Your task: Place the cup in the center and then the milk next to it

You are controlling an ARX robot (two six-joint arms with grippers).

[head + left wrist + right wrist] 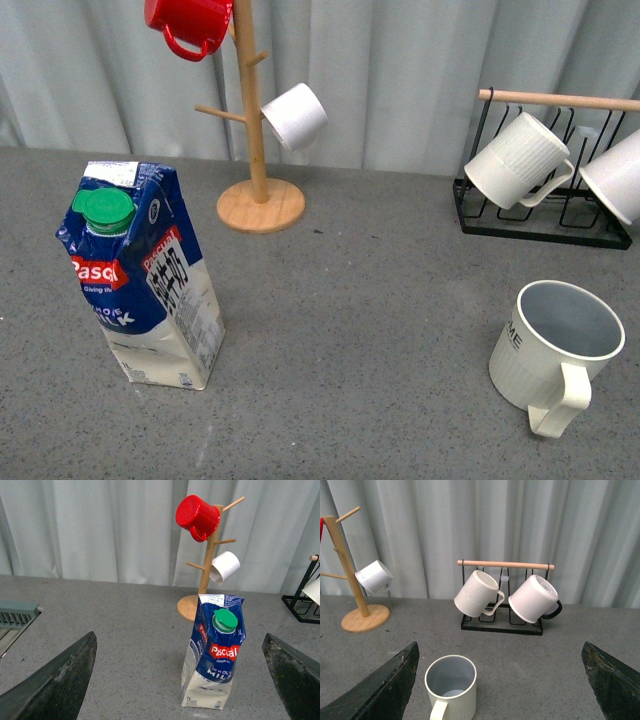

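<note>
– Closest to us is the cup (pixel 555 350), down at 4 o'clock on the grey surface (pixel 350 330). It stands mouth up and we see nothing in it. Its fat handle sticks out toward us, at about 5 o'clock.
– And the milk (pixel 145 275)?
– Over at 8 o'clock, standing up, green cap on. The middle between them is bare.
– What are our pincers doing?
– Our left pincer (pixel 179 637) is spread wide, with the milk in front of it. Our right pincer (pixel 500 645) is spread wide too, with the cup just ahead. Neither holds anything.
– So the cup goes first. How will it feel?
– We think it is hard, smooth and a bit heavy, and it could crack if we bump it. We could pinch its wall at the rim, on the side away from the handle.
– And the milk?
– Its top looks dented, so we think the sides are soft. We cannot tell if it is full. We should squeeze it gently around the middle, or it may squash or tip.
</note>
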